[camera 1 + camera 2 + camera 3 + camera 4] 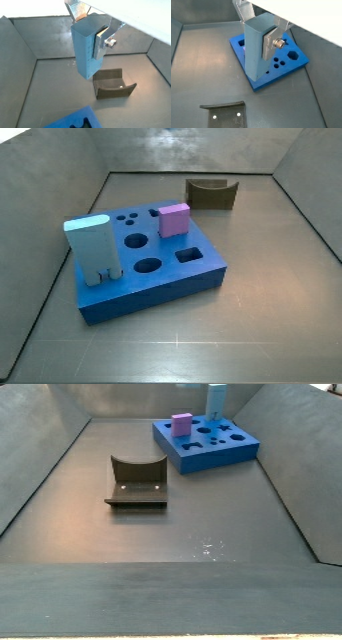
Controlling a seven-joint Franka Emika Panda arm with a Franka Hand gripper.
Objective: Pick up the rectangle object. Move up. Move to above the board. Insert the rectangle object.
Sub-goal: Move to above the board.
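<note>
Clenched on the rectangle object [83, 52] near its upper end: gripper [90, 37] with one silver plate and dark pad flat on a wide face, the opposite finger hidden behind the bar. Hangs upright and square in both wrist views, lower end free, well above the floor. Out of frame in both side views, so likely high up.

Probably mid-transfer toward the board [288, 62]. Seems to sit over the board's edge in a wrist view, not yet over the target. Cannot tell the exact offset from these angles.

To do the step well:
- Carry level at this height, then stop with the bar's foot directly over the rectangular hole [191, 255]
- Match the bar's long cross-section side to the hole's long side before descending; twist the wrist aloft, not in contact
- Descend straight and slowly; back off and re-centre if a corner catches the rim
- Hold the bar vertical, since a grip this high lets the foot swing

Edges and room:
- Hole close to the board's corner, open on the outer sides
- Pink block [173, 220] just behind it, wider light-blue block [91, 248] across the board; enough clearance, though the finger on the pink side passes nearest
- Fixture [211, 193] well apart by the far wall
- Bin side wall right up against one corner of the board
</note>
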